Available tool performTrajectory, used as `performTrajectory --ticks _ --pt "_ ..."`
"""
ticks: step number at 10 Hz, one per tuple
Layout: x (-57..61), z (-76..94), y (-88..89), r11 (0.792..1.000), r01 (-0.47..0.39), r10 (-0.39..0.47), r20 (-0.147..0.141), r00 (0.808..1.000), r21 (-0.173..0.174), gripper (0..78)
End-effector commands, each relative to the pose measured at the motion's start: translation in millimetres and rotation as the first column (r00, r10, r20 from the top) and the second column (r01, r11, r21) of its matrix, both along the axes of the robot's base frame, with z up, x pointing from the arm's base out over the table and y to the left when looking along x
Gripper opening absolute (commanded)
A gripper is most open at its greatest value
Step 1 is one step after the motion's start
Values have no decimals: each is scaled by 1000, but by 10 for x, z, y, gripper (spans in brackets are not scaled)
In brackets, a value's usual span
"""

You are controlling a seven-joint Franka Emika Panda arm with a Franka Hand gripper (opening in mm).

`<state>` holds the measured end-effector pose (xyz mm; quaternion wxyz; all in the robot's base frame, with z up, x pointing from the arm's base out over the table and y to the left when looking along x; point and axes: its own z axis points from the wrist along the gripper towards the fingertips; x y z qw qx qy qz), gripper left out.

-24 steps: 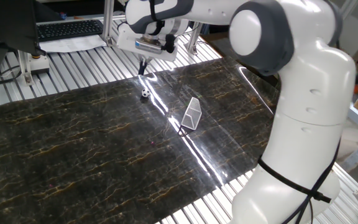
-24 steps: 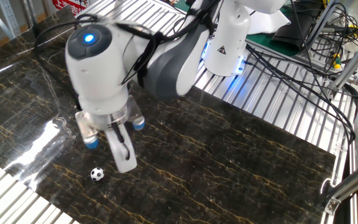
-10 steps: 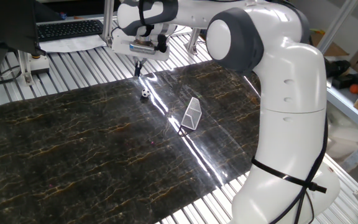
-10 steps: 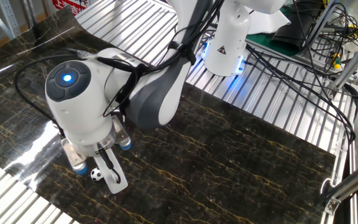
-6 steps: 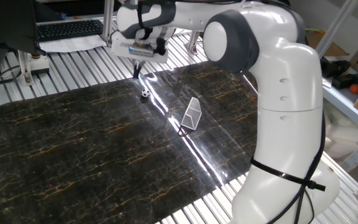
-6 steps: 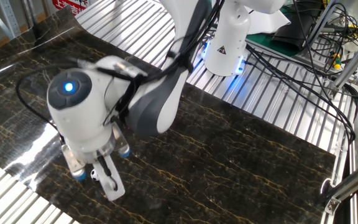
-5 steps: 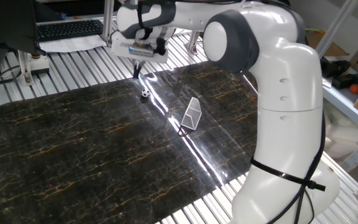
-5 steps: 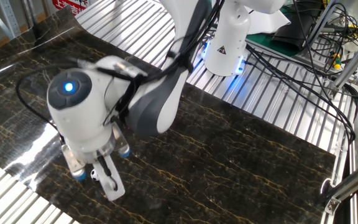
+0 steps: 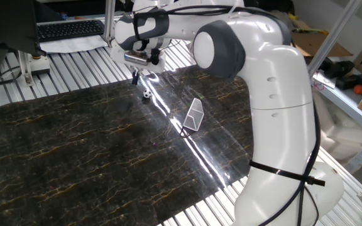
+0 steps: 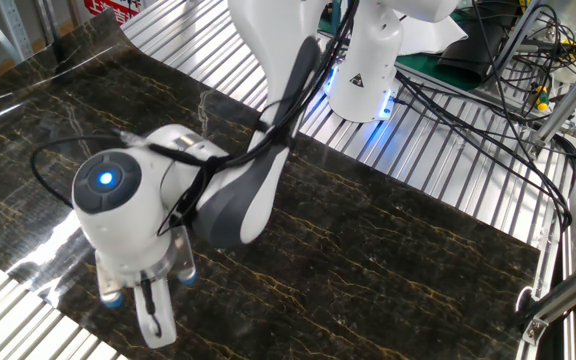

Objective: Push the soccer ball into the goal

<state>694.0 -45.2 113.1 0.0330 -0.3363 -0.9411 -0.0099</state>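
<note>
**A robot lab**

This looks like a lab for robots. A big white robot arm (image 9: 275, 94) stands at a table of silver metal slats (image 10: 448, 170). A black computer keyboard (image 9: 71, 28) sits at the back. Lots of black cables (image 10: 488, 60) hang nearby.

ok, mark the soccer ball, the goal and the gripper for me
soccer ball (image 9: 146, 95), one fixed view, middle of the ball.
goal (image 9: 195, 115), one fixed view, on its mesh netting.
gripper (image 9: 135, 78), one fixed view, at the fingertips, just behind the ball.
</note>
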Motion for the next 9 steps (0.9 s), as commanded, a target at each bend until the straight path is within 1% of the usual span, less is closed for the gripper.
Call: performTrajectory --ticks 1,3,4,5,6,7,8,9 --pt "117 -91 -96 999 44 -43 9 999 -22 0" --pt "132 -103 -129 998 51 -51 10 999 -25 0" --pt "132 -103 -129 999 44 -44 7 999 -19 0" --pt "132 -103 -129 1000 -4 3 -12 1000 -13 0" --pt "132 -103 -129 999 -46 47 -40 998 16 0" --pt "132 -103 -129 999 -26 28 -44 999 33 0" --pt "132 -103 -129 1000 18 -17 -38 999 26 0" --pt "132 -103 -129 997 70 -69 -23 997 14 0"
